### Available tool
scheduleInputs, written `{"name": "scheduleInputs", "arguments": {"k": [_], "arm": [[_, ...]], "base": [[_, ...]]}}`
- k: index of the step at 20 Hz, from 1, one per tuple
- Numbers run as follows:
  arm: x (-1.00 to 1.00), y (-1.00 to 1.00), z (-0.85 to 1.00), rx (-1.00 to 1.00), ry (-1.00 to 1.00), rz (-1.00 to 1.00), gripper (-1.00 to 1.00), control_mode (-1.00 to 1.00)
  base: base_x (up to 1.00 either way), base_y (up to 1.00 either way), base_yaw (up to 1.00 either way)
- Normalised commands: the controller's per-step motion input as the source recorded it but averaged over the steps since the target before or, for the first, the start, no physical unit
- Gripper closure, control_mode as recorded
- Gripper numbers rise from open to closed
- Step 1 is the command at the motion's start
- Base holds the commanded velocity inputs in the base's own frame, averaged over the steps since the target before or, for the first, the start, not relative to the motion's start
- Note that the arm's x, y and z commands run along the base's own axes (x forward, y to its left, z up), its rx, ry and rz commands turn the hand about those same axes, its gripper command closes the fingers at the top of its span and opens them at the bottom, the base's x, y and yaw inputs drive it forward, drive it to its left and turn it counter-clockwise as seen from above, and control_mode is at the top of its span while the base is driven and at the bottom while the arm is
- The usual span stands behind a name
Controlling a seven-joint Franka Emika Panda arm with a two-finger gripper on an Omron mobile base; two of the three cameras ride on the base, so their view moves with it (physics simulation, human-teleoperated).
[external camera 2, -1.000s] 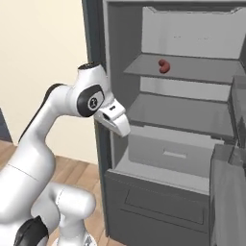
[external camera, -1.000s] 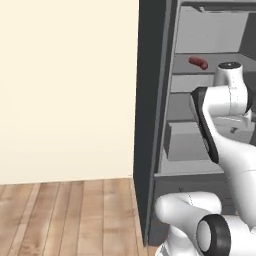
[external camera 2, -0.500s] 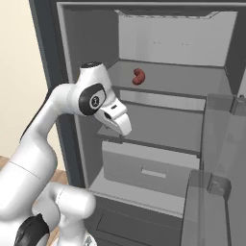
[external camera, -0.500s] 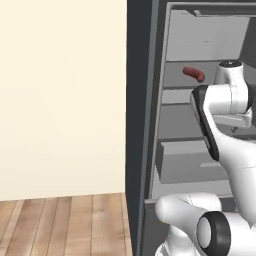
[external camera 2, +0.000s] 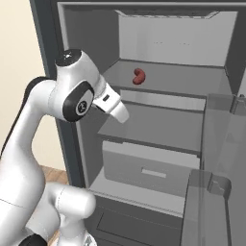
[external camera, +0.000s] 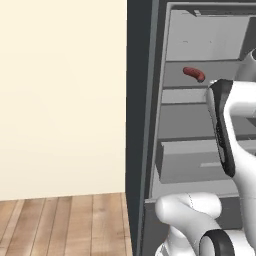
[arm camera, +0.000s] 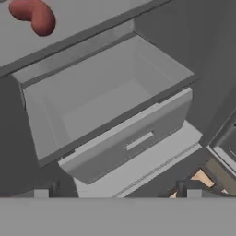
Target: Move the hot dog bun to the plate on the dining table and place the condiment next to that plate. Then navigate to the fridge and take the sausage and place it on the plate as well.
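Sausage (external camera 2: 139,76) is lying on the upper shelf inside the open fridge (external camera 2: 158,125), and I see it at the top left corner of my hand view too. My gripper (arm camera: 115,191) hangs in front of the fridge shelves, fingers spread wide, nothing between them.

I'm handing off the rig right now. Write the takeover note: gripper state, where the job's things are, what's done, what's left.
Gripper: open, holding nothing, pointing into the open fridge.
Sausage: lying on the upper shelf of the open fridge, untouched.
Bun, plate and condiment: out of sight here, so their state can't be confirmed.
Done: base is parked at the fridge, door open.
Left: reach up to the shelf, grasp the sausage, carry it to the plate.
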Motion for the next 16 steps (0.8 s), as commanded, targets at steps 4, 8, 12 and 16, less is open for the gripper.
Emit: {"name": "scheduleInputs", "arguments": {"k": [4,8,12,16], "arm": [[0.34,0.15,0.9,-0.18,-0.43,0.19,-1.0,-1.0],[0.73,0.03,0.41,-0.21,-0.1,0.18,-1.0,-1.0],[0.91,0.08,0.01,-0.19,-0.02,0.16,-1.0,-1.0],[0.87,0.0,0.07,-0.11,0.08,0.11,-1.0,-1.0]], "base": [[0.0,0.0,0.0],[0.0,0.0,0.0],[0.0,0.0,0.0],[0.0,0.0,0.0]]}}
